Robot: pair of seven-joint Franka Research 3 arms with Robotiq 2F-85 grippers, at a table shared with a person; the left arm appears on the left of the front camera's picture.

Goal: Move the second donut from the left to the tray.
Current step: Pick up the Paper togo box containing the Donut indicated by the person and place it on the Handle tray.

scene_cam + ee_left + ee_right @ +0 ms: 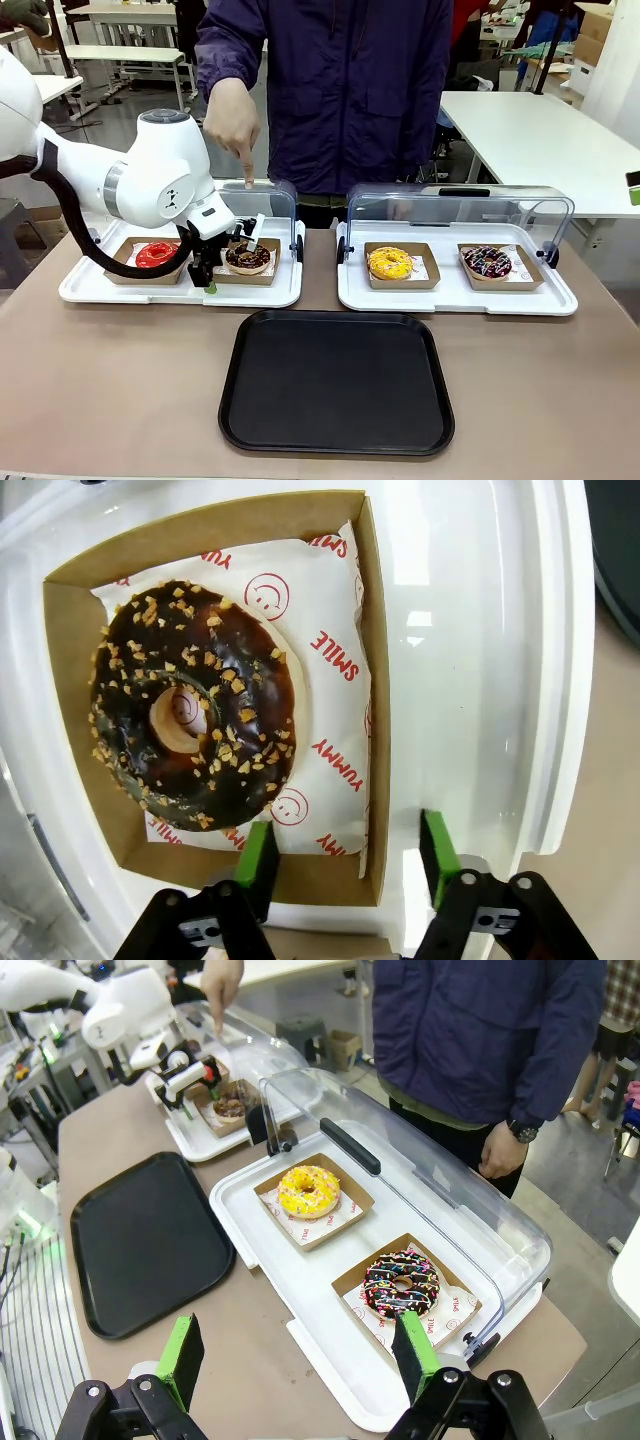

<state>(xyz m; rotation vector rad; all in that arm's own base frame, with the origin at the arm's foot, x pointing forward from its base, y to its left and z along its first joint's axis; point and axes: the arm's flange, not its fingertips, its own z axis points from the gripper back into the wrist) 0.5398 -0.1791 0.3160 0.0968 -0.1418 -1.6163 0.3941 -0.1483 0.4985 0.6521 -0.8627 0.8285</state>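
I work in a lab-like workroom: white worktables [540,130] fill the upper right, a bench [120,55] sits upper left, and cardboard boxes [592,30] stack at the far right.

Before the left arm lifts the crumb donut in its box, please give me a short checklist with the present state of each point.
1. Left gripper fingers on both sides of the cardboard box wall: ok.
2. Grip closed firmly on the wall: cannot tell.
3. Crumb donut lies flat in the box: ok.
4. Black tray has free room: ok.
5. Person's hand points down just behind the lid: not ok.
6. Right gripper is far from the path: ok.
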